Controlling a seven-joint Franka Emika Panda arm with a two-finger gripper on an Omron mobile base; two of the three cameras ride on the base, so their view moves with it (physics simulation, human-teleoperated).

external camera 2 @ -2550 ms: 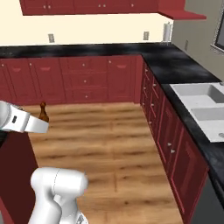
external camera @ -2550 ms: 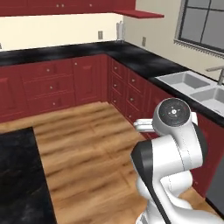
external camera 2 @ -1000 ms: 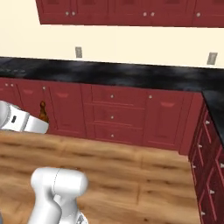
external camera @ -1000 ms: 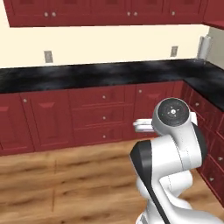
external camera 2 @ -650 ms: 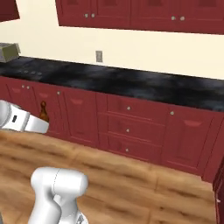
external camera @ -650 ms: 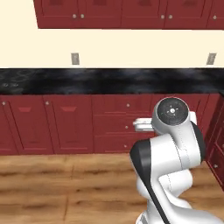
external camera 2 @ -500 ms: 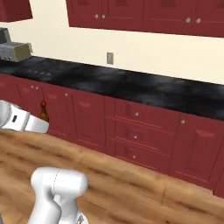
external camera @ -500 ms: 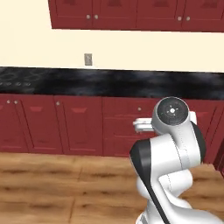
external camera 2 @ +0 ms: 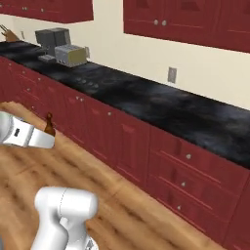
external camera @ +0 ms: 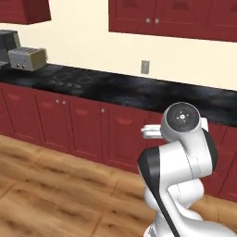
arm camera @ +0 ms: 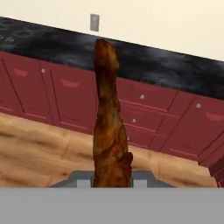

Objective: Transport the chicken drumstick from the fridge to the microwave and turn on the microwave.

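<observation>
My gripper (arm camera: 109, 176) is shut on the chicken drumstick (arm camera: 107, 118), a reddish-brown piece that stands up from between the fingers in the hand view. The right base view shows the drumstick (external camera 2: 49, 125) as a small dark tip at the end of my white hand (external camera 2: 27, 136), held above the wooden floor at the left. In the left base view my arm's upper joint (external camera: 183, 122) hides the hand. The fridge and the microwave are out of view.
A long black counter (external camera: 120, 92) on red base cabinets (external camera 2: 132, 141) runs across ahead. A silver toaster (external camera 2: 71, 55) and a grey appliance (external camera 2: 51, 38) stand at its left end beside a flush cooktop (external camera: 65, 79). Red wall cabinets (external camera: 171, 18) hang above. Wooden floor (external camera: 55, 190) lies between.
The whole picture has slid sideways, so the camera has turned with the base; the toaster end of the counter has come into view. The drumstick stays in the grip.
</observation>
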